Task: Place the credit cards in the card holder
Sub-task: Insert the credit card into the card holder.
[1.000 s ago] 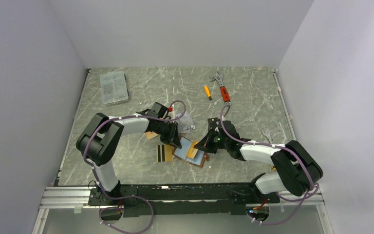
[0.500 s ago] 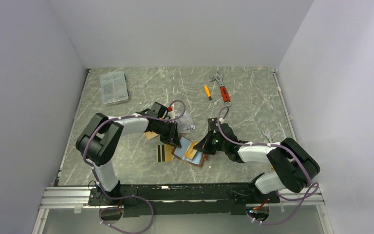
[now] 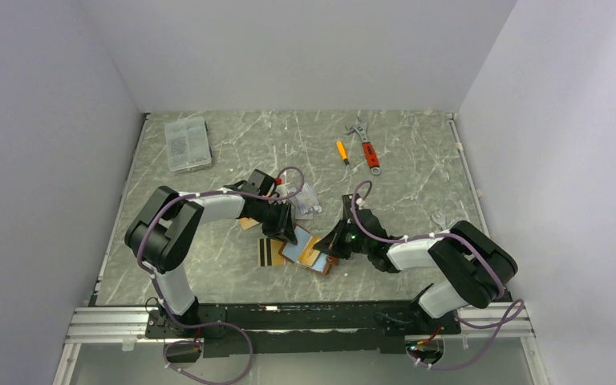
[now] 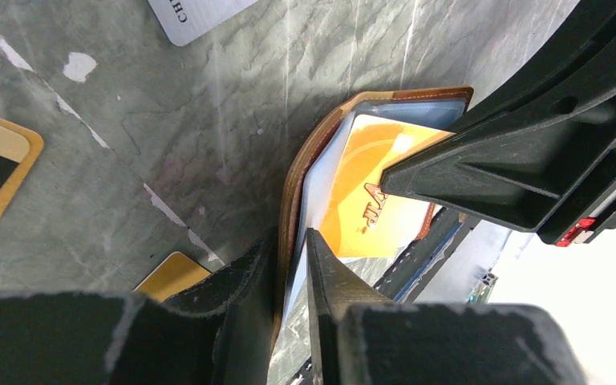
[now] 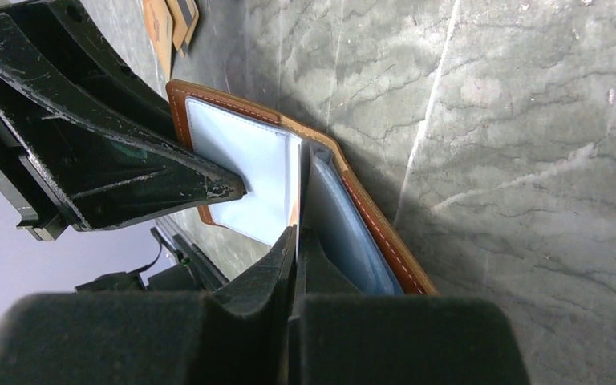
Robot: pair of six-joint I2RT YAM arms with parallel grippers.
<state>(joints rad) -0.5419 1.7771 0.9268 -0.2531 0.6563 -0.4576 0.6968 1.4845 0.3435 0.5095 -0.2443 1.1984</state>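
Note:
The tan card holder [image 3: 298, 251] lies open near the table's front, its clear sleeves up. My left gripper [image 3: 289, 233] is shut on its left edge; in the left wrist view the gripper [image 4: 290, 239] pinches the leather cover and a sleeve [image 4: 314, 172]. My right gripper [image 3: 334, 241] is shut on an orange-gold card [image 4: 366, 188], which lies partly inside a sleeve. In the right wrist view the gripper [image 5: 297, 233] holds the card edge-on against the card holder [image 5: 369, 216]. A gold card with black stripes [image 3: 270, 251], an orange card [image 3: 249, 223] and silver cards [image 3: 305, 200] lie loose beside it.
A clear plastic parts box [image 3: 187, 143] stands at the back left. An orange screwdriver [image 3: 342, 151] and a red-handled wrench [image 3: 366, 146] lie at the back right. A small wrench [image 3: 439, 220] lies at the right. Grey walls close in three sides.
My right gripper has barely moved with the orange card, still over the card holder. The card holder has shifted slightly left. My left gripper has kept its hold.

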